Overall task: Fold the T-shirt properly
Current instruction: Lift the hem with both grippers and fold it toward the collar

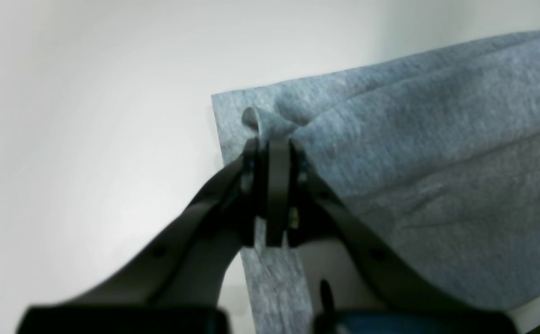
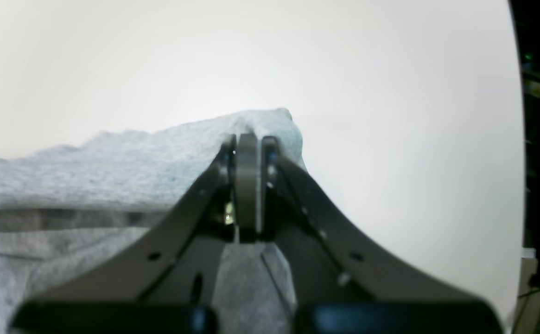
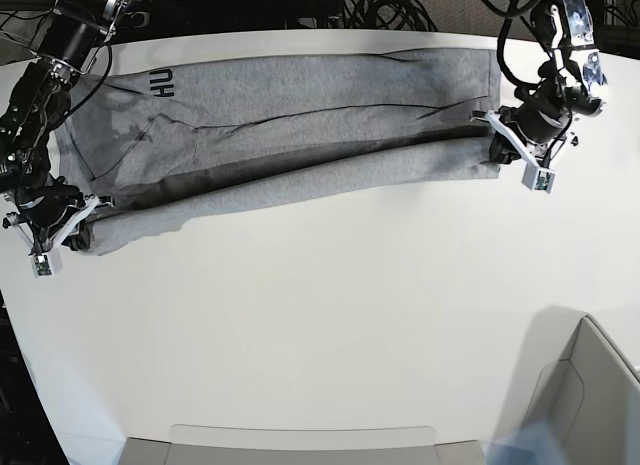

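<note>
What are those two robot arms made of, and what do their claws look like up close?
Both arms are black, jointed, with black cables trailing at their tops. The left gripper and right gripper sit in white brackets near the wrist. Up close, each has two dark grey curved fingers with small round holes, meeting at flat pads; blue shows at the base.

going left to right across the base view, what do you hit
right gripper shut on the cloth → heather-grey cotton T-shirt stretched across the white table → left gripper shut on its other end
</note>
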Controlling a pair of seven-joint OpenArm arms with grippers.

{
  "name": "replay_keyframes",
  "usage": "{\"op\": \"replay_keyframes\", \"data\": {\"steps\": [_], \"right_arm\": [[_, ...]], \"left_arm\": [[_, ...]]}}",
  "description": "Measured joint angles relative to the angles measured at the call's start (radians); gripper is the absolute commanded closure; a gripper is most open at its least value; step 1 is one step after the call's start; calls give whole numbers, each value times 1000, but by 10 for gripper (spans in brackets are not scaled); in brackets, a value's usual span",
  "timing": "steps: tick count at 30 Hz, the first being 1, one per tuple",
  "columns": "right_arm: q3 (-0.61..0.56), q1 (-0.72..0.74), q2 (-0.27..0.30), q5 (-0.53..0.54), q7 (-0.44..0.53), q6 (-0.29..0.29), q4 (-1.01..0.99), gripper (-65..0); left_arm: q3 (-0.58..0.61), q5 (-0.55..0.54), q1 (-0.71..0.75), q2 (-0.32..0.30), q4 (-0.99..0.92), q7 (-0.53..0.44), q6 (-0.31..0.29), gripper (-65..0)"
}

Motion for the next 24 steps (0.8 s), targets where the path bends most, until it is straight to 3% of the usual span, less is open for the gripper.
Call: {"op": "replay_keyframes", "data": {"steps": [4, 24], "right_arm": [[0, -44, -1, 5, 0, 0, 36, 0], [48, -247, -3, 3, 2, 0, 104, 0]], "left_arm": [[0, 0, 12, 0, 3, 46, 0, 0], [0, 4, 103, 20, 80, 82, 0, 0]]}}
